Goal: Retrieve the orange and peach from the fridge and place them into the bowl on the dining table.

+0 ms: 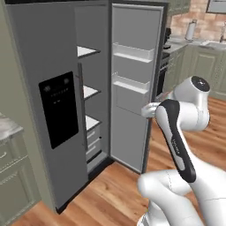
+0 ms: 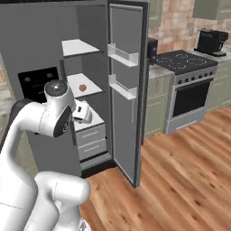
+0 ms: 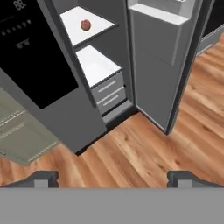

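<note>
At the left of the right base view the fridge (image 2: 54,63) is seen with its left door shut and its right door (image 2: 126,85) swung wide, so the white shelves are laid open to reach. The peach (image 2: 82,87) is set on the middle shelf (image 2: 83,85), left of centre in that frame; the orange cannot be made out. The arm is bent at the elbow, the hand (image 3: 112,177) held outside the fridge, tilted down toward the wooden floor (image 3: 144,153), fingers spread wide and empty.

2 base views flank the fridge (image 1: 57,110); hand view faces it.
</note>
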